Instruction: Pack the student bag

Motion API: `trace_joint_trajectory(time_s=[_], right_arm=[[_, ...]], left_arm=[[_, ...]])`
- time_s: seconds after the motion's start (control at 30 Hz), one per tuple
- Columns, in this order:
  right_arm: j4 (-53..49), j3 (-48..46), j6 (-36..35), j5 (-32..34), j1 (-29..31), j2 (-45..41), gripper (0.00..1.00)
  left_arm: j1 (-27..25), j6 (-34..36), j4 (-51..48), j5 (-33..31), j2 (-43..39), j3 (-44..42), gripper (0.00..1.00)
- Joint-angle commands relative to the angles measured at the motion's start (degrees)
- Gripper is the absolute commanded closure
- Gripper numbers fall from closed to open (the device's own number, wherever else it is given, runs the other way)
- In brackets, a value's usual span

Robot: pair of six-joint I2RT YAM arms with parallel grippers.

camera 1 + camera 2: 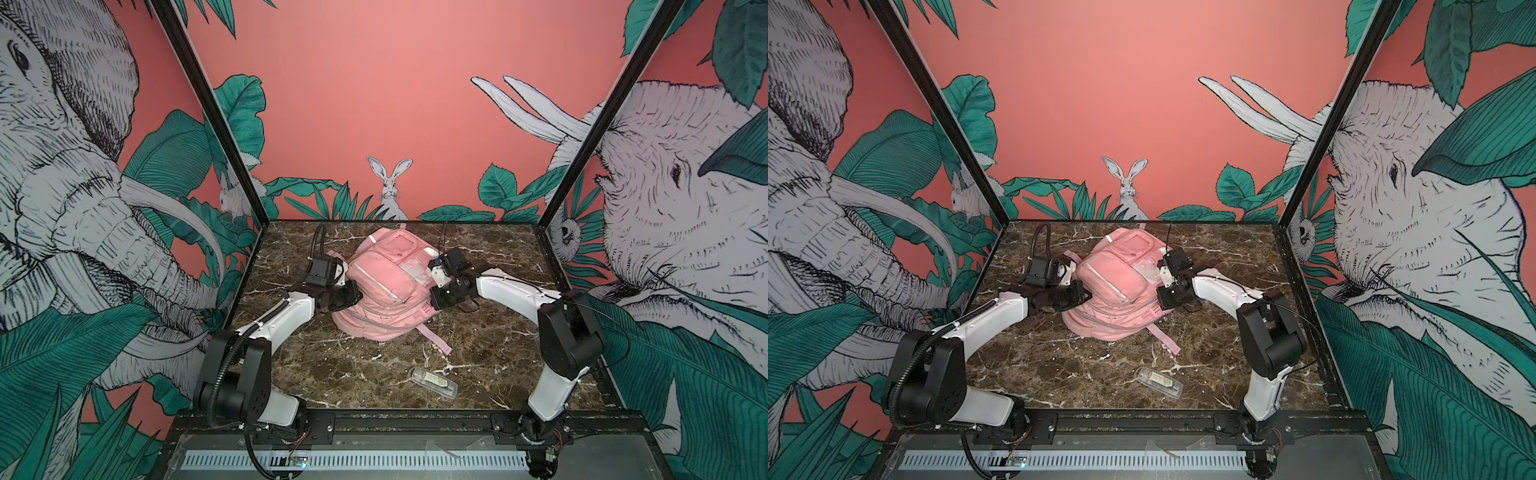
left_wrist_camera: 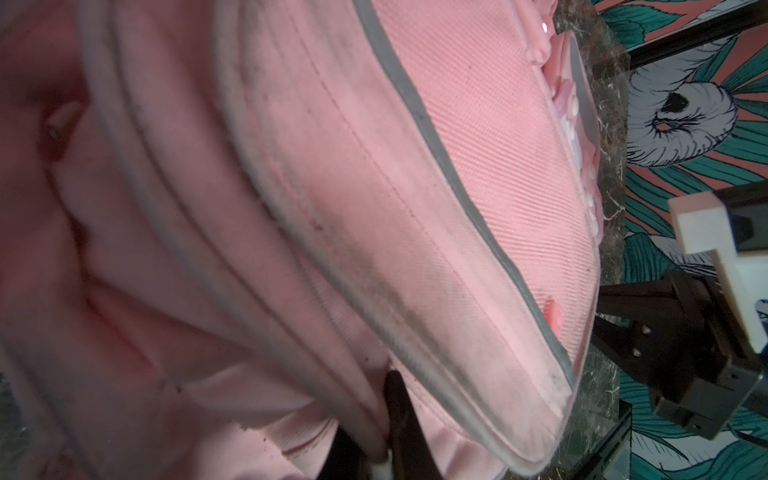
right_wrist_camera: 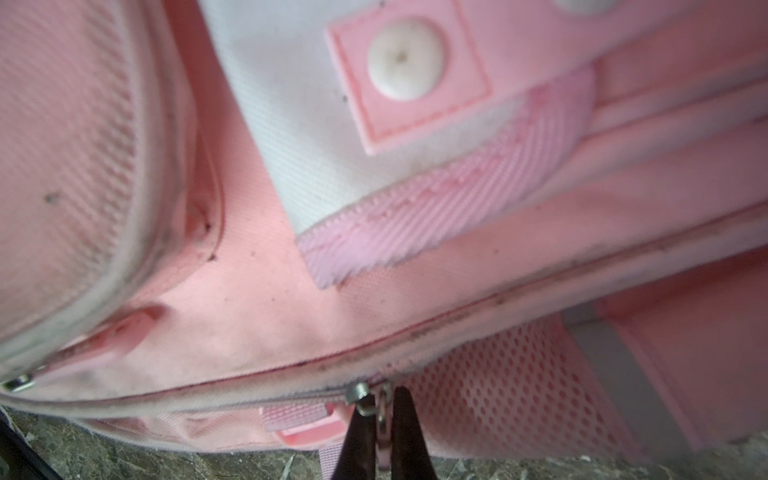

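Note:
The pink student bag lies face up in the middle of the marble table in both top views. My left gripper presses into the bag's left side. In the left wrist view it is shut on a fold of the bag's pink fabric below a grey-piped pocket edge. My right gripper is at the bag's right side. In the right wrist view it is shut on a metal zipper pull of the bag, beside pink mesh.
A clear plastic case lies on the table in front of the bag, toward the near edge. A pink strap trails from the bag's near side. Patterned walls and black frame posts enclose the table.

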Motion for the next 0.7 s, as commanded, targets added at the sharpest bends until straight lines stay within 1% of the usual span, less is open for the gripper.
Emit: trace_joint_trajectory(time_s=[0.0, 0.27, 0.47, 0.57, 0.67], right_arm=[[-1.10, -0.31, 1.75, 5.76, -2.77, 0.83, 1.00], [-1.07, -0.10, 2.03, 3.96, -2.45, 0.38, 1.00], [-2.00, -0.37, 2.03, 3.54, -2.27, -1.08, 0.77], [-2.80, -0.88, 1.74, 4.34, -2.27, -2.92, 0.71], [-3.34, -1.61, 1.64, 5.33, -2.20, -4.89, 0.70]], left_arm=[[1.62, 0.99, -1.81, -3.15, -2.28, -0.91, 0.90], [1.12, 0.39, -1.27, -2.35, -2.10, -0.52, 0.88], [-0.20, 0.24, -1.07, -2.52, -1.40, 0.28, 0.87], [-0.64, 0.14, -1.01, -2.70, -1.15, 0.70, 0.87], [-0.94, 0.11, -1.13, -2.70, -0.87, 1.11, 0.87]])
